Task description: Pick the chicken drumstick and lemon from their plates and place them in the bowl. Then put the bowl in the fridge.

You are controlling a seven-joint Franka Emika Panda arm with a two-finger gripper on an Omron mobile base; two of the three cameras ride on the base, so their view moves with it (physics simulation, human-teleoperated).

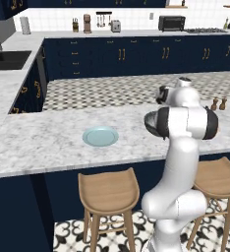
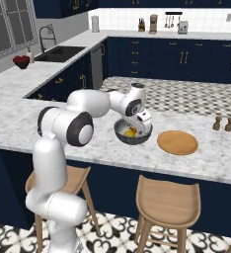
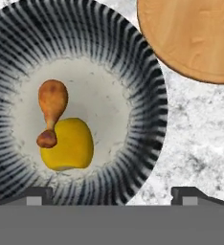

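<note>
Now gripper spread wide, pointing down over bowl rim.

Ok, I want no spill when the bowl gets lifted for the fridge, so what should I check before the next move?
1. Small orange-brown chicken drumstick inside the deep dark grey ribbed bowl: ok.
2. Small yellow lemon inside the bowl, touching the drumstick: ok.
3. Pale blue flat plate and orange-tan wooden plate bare: ok.
4. Pincer open, holding nothing: ok; one fingertip is over the bowl, the other over the marble counter.
5. Fingers astride the bowl's rim for a grasp: probably ok, since the rim passes between them, but how far above it they are I cannot tell.
6. Fridge door open and path free: cannot tell.
</note>
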